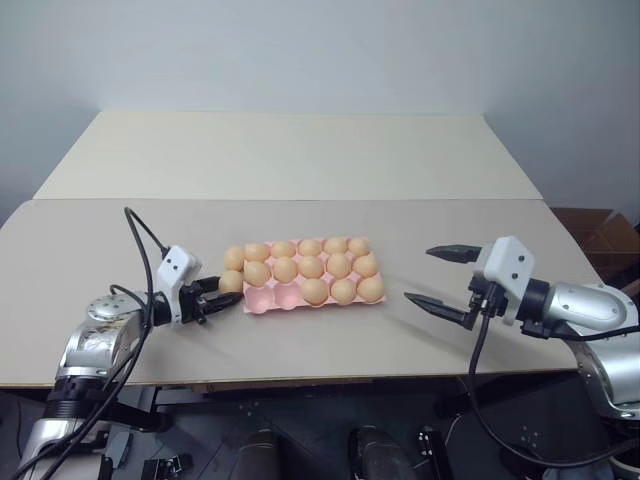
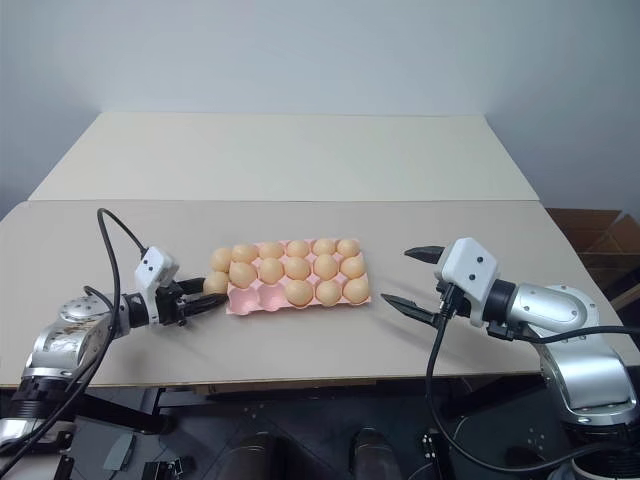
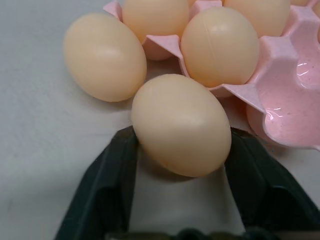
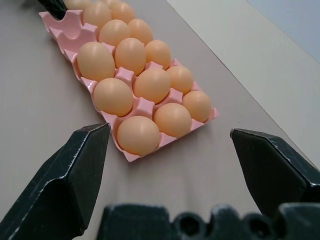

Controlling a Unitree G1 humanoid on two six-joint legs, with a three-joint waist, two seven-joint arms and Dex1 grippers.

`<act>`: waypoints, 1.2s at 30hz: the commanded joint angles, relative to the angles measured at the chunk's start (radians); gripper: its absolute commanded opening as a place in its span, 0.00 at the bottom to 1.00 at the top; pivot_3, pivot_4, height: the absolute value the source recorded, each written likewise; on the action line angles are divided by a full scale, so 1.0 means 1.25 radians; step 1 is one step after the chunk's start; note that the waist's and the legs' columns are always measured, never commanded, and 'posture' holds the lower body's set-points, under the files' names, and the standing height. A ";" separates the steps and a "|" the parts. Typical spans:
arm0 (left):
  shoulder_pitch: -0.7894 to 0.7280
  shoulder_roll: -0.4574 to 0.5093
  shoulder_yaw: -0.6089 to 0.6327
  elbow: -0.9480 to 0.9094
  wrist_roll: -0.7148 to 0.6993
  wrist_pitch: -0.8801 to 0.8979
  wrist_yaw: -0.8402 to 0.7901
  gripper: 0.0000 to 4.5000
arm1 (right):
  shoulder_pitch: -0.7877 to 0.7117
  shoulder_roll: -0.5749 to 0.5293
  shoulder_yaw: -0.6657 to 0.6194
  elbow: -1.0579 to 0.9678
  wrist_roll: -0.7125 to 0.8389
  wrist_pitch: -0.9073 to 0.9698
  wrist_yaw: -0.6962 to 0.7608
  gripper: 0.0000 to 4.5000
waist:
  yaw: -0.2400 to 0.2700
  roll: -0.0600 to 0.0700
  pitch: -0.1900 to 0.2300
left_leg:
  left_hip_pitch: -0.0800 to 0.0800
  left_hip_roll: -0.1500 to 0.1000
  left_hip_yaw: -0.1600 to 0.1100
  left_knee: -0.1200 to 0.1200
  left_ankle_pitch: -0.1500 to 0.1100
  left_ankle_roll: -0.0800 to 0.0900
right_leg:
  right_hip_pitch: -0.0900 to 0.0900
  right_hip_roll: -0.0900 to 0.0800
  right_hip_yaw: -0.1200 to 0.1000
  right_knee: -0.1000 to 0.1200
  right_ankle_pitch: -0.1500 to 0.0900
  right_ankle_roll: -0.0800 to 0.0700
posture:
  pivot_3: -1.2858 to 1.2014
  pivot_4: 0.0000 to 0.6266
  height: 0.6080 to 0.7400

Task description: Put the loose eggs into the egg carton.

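Observation:
The pink egg carton (image 1: pixel 263 300) lies mid-table, holding several pale orange eggs (image 1: pixel 312 267); its two front-left cups are bare. Two loose eggs rest on the table at the carton's left end. My left gripper (image 1: pixel 225 290) is closing on the nearer loose egg (image 3: pixel 180 125), with a black finger (image 3: pixel 107 175) pressed against each side, right beside the carton's corner (image 3: pixel 290 100). The other loose egg (image 3: pixel 104 56) sits just behind it, touching the carton's edge. My right gripper (image 1: pixel 417 274) hovers open to the right of the carton, with nothing between its fingers (image 4: pixel 75 170).
The tan table (image 1: pixel 300 340) has a second, lighter table (image 1: pixel 290 150) butted against its far edge. The near edge runs just below both arms. A brown cardboard box (image 1: pixel 600 235) stands on the floor at the far right.

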State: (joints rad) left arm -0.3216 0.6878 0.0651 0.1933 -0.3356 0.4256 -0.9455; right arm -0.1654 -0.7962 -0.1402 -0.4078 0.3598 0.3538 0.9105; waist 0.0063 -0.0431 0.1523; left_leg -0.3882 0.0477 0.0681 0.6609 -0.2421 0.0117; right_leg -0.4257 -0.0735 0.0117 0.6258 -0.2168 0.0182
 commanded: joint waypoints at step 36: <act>-0.023 0.069 -0.007 -0.280 -0.112 0.054 -0.089 0.99 | 0.004 0.013 0.011 -0.079 0.009 0.027 -0.089 1.00 | -0.008 0.000 0.000 | 0.000 0.000 -0.001 0.002 0.000 0.000 | 0.001 0.000 0.000 0.000 0.000 0.003 | 0.52 0.24 1.00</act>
State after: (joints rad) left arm -0.3564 0.7569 0.0056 -0.1194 -0.4693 0.5044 -1.0680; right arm -0.1458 -0.7798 -0.1094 -0.4832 0.3659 0.3861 0.8039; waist -0.0032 -0.0432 0.1524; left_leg -0.3885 0.0474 0.0670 0.6636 -0.2420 0.0119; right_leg -0.4246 -0.0734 0.0122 0.6255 -0.2167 0.0223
